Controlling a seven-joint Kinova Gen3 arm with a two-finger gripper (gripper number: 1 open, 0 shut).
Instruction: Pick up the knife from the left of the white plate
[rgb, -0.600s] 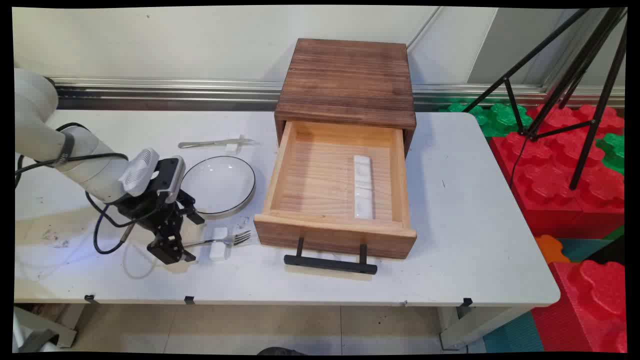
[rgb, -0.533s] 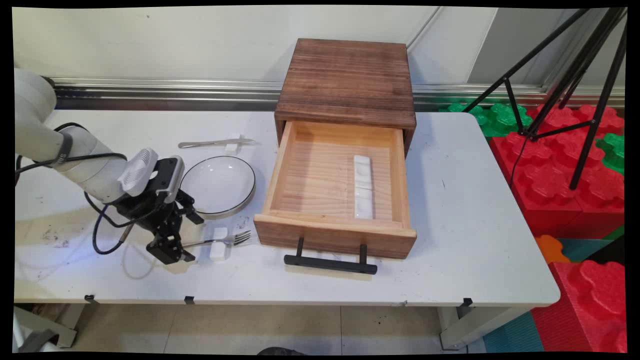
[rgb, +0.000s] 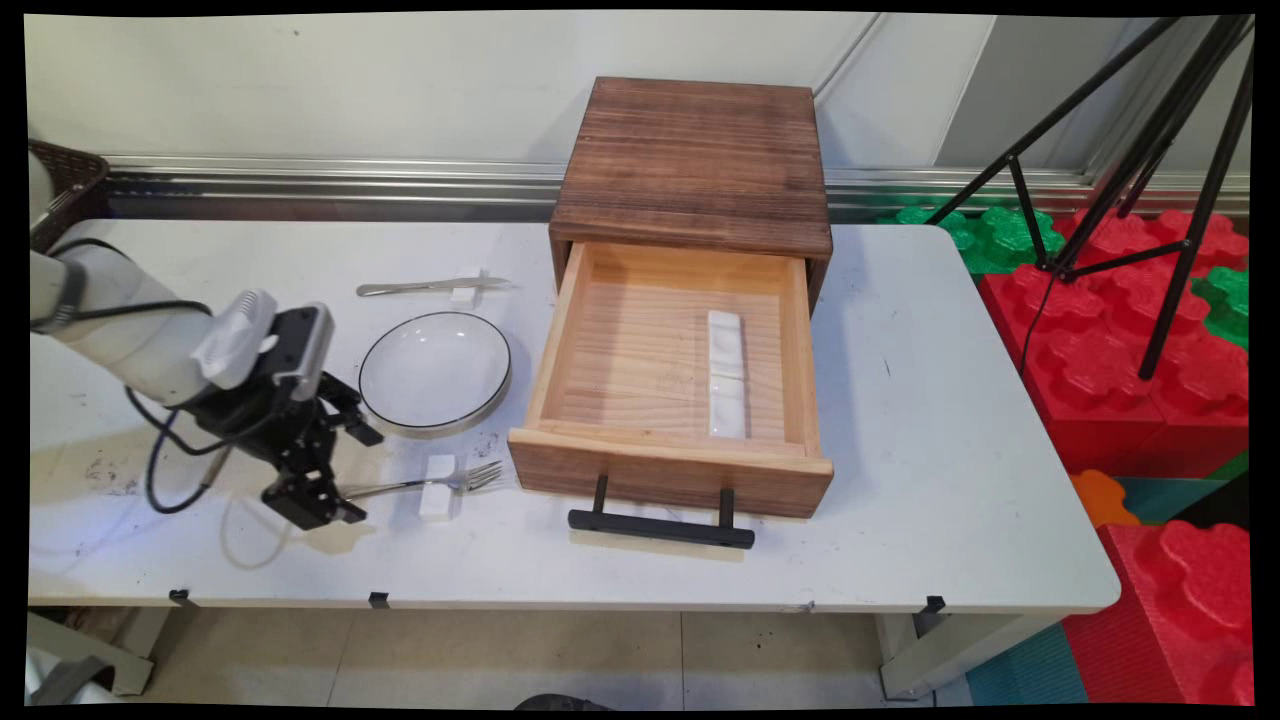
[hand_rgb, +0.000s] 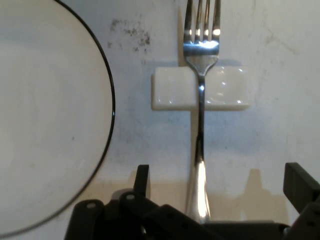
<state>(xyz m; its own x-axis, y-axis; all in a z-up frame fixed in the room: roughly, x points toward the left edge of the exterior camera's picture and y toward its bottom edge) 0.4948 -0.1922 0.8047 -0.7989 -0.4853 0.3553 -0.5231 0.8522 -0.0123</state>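
Pincer low at fork handle end; plate beside.

White table under even light; pale wall behind, black tripod and red-green foam blocks far from the tool.

End effector farther left

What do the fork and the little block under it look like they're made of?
The fork looks like polished metal: silvery, with bright mirror glints. The rest under its neck looks like glazed white ceramic, smooth and glossy, though it might be plastic.
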